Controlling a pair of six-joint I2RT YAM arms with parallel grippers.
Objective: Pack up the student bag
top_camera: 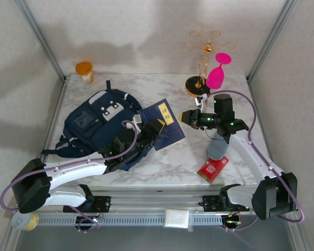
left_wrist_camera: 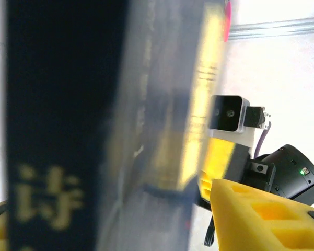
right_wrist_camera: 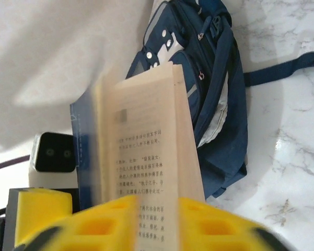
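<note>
Limp student bag at nine o'clock, likely best pinched at its opening's edge; left tool grasps book, right tool unclear.

- student bag: navy woven cloth, matt, with white fabric trim.
- book: dark blue cover with a slight sheen; cream paper pages, matt.
- worktop: marble-patterned, smooth, faintly glossy.
- pads of the right end effector: yellow, matt, moulded with square hollows.
- wire stand: thin gold metal, shiny.
- goblet: bright pink, smooth.
</note>
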